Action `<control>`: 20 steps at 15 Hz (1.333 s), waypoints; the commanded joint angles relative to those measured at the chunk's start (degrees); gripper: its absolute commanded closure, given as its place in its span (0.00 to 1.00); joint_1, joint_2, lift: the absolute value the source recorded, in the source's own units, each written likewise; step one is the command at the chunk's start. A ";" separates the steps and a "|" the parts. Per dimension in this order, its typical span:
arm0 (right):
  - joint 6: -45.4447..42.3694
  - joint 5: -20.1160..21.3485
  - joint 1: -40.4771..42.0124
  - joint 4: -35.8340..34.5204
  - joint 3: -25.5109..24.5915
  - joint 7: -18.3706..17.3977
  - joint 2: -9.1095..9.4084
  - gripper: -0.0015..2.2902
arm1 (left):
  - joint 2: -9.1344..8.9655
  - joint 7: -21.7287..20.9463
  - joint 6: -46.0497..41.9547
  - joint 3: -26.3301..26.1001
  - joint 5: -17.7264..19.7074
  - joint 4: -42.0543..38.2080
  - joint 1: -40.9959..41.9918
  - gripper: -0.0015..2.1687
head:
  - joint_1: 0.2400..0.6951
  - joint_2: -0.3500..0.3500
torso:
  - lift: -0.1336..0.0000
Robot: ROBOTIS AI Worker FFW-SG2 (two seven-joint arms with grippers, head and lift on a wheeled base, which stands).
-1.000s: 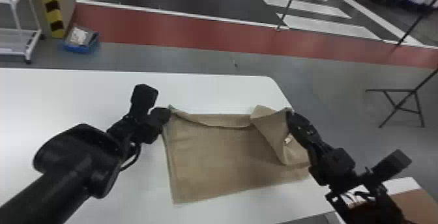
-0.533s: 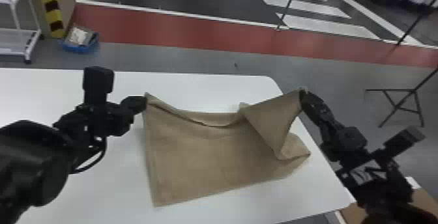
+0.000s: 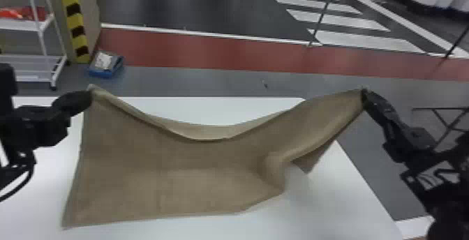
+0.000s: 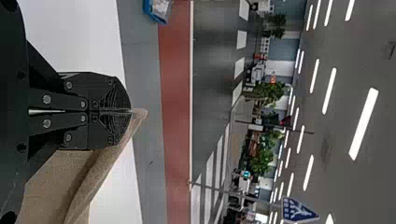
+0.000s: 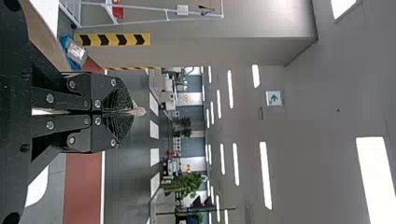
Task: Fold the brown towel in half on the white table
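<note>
Left claw (image 3: pixel 88 99) and right claw (image 3: pixel 363 95) each have a raised corner of the brown towel (image 3: pixel 167 173) pinched between their fingers. In the left wrist view the two pads press together with a roll of cloth poking out past the tips; in the right wrist view the pads are drawn together too, with a small tip of cloth between them.

Between the claws the towel's upper edge sags in a deep curve, with a paler strip of cloth behind it. Its lower left corner reaches down toward the near side of the white table (image 3: pixel 349 204), left of the middle. On the right the cloth bends inward in a soft fold, and a small pointed flap hangs below the raised edge, near the table's right edge. In the head view the right claw appears out past that edge, and the left claw by the far edge. How much of the cloth touches the tabletop I cannot tell.

Beyond the far edge, a blue bin (image 3: pixel 100 72) sits on the floor beside a striped post (image 3: pixel 77 23).
</note>
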 commanded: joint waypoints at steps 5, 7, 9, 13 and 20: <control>1.65 0.23 -4.15 4.44 -1.94 -0.88 -1.24 0.49 | 3.33 0.41 0.59 10.30 7.29 -5.20 3.73 0.62 | 0.75 0.19 | 0.08; 1.83 0.23 -5.47 6.10 -1.94 -1.06 -1.24 0.49 | 3.59 0.24 0.59 11.79 7.72 -5.55 4.43 0.62 | 0.73 0.19 | 0.08; 1.83 -0.38 -7.23 8.74 -1.50 -1.76 -2.29 0.49 | 4.38 -0.03 0.59 13.20 8.96 -4.50 4.25 0.62 | 0.72 0.20 | 0.08; 2.36 -0.56 -12.68 13.93 2.01 -1.76 -2.47 0.49 | 4.30 -0.55 -0.29 12.76 9.48 1.22 0.03 0.62 | 0.70 0.23 | 0.08; 0.42 1.29 -27.71 29.84 9.31 -1.76 -2.21 0.49 | 4.91 -3.46 -7.49 3.97 9.75 20.11 -18.25 0.62 | 0.55 0.33 | 0.08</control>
